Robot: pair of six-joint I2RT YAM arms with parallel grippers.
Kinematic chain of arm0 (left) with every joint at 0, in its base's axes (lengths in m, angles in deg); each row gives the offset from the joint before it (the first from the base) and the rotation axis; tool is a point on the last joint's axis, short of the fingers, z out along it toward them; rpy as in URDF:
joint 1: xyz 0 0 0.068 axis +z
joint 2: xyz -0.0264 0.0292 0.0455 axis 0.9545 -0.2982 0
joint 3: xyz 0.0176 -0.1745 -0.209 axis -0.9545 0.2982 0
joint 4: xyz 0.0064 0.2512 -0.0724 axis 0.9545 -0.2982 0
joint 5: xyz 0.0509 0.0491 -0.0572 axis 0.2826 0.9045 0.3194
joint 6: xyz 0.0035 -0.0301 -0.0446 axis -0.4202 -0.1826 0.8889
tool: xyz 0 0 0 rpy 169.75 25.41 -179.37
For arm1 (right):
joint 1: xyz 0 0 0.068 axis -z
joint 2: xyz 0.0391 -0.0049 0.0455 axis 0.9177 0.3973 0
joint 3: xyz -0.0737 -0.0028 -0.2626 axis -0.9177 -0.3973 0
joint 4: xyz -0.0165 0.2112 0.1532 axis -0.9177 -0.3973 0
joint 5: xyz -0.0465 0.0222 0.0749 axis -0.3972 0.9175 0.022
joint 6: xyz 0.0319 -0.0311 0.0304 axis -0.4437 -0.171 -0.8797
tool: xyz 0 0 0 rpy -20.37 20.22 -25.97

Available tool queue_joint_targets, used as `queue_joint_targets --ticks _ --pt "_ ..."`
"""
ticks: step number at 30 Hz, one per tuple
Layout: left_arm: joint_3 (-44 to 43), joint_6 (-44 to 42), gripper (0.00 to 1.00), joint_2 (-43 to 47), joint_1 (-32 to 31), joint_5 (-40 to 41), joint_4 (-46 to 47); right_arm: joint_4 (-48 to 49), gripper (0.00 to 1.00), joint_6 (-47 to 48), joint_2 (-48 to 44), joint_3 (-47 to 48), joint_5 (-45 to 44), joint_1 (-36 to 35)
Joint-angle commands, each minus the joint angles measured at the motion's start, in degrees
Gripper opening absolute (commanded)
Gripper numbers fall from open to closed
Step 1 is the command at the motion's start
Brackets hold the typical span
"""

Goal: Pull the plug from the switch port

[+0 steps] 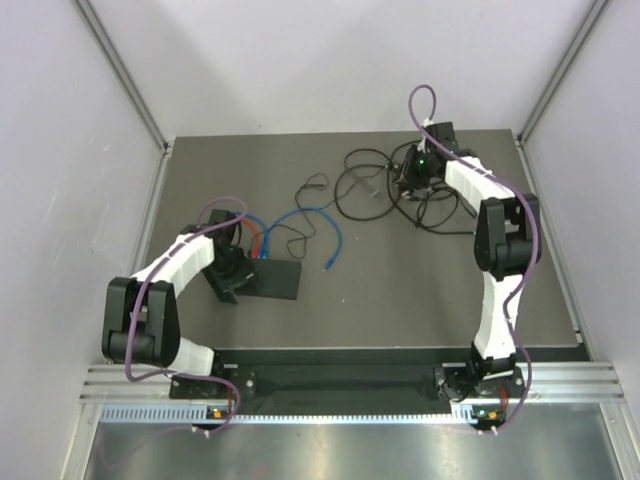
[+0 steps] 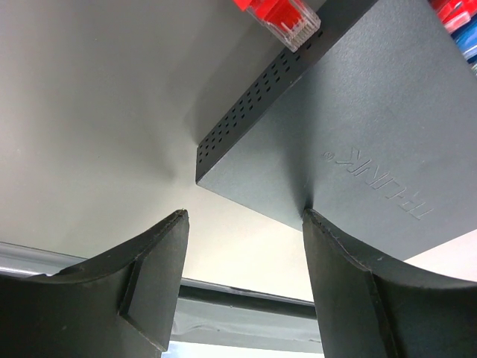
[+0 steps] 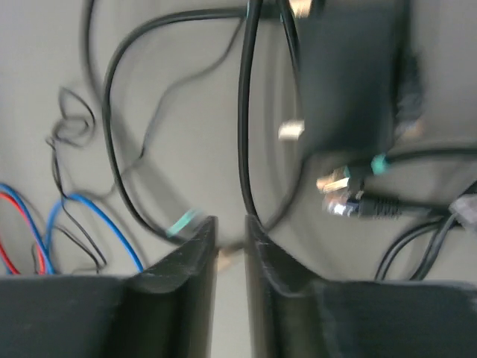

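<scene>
Left pincer (image 2: 246, 224) gapes wide, one finger (image 2: 358, 283) touching the switch (image 2: 373, 134)

The dark gray table (image 1: 420, 290) has a flat black box (image 1: 272, 278) lying on its left side. Red and blue cables (image 1: 300, 225) curl on the table just behind the box. Far back on the right lies a messy heap of black cables (image 1: 385, 190) with a small black block (image 3: 346, 71) among them.

- Even, soft overhead light is filling the top view, leaving faint shadows.
- Right wrist view is blurring heavily throughout.
- Left wrist view is staying sharp, with its bright surface washing out.
</scene>
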Motion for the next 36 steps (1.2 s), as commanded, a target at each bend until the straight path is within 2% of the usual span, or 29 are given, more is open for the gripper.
queue_joint_targets --ticks 1,2,5,8,10,12,18,20,21,24,26,30,36 --pt "3.1 -2.6 0.67 0.9 -0.4 3.7 -5.5 -5.5 0.28 6.0 -2.2 -0.4 -0.2 -4.1" --pt "3.2 -2.7 0.67 1.9 -0.4 3.2 -5.2 -5.8 0.39 6.9 -2.9 -0.7 -1.1 -4.8" --pt "3.5 -2.9 0.68 5.3 -0.4 1.9 -4.4 -7.8 0.53 9.4 -5.4 0.3 -4.0 -7.5" --pt "2.8 -2.6 0.68 7.8 -0.3 -0.1 -4.4 -8.6 0.55 11.6 -7.8 1.6 -7.0 -10.8" --pt "1.0 -2.5 0.69 8.3 -0.3 -0.6 -5.0 -9.0 0.55 12.6 -7.9 3.3 -6.0 -13.9" --pt "-0.4 -2.4 0.69 8.3 -0.3 -0.1 -5.5 -8.0 0.56 12.8 -7.1 6.5 -0.5 -16.3" --pt "-2.8 -2.2 0.69 5.0 0.5 0.2 -5.4 -8.3 0.57 7.4 8.2 21.0 18.6 -25.8" --pt "-2.9 -2.0 0.69 4.1 1.0 0.0 -5.2 -4.3 0.57 3.7 10.7 21.2 22.7 -28.5" --pt "-2.9 -2.0 0.69 4.0 1.1 -0.1 -5.1 -0.2 0.56 -0.8 12.2 19.9 26.3 -29.3" --pt "-2.5 -2.2 0.69 3.1 2.1 -0.7 -4.1 12.4 0.54 -8.9 15.2 16.7 29.9 -31.6" --pt "-2.4 -2.3 0.69 2.4 2.7 -0.8 -3.7 14.8 0.5 -10.4 16.8 17.4 29.8 -32.6" --pt "-1.9 -2.7 0.69 2.4 3.2 -1.3 -3.0 15.7 0.49 -12.6 20.0 18.5 29.7 -34.1" --pt "-1.4 -2.6 0.69 2.4 3.6 -2.2 -2.3 19.4 0.5 -15.1 19.7 13.5 25.7 -34.5"
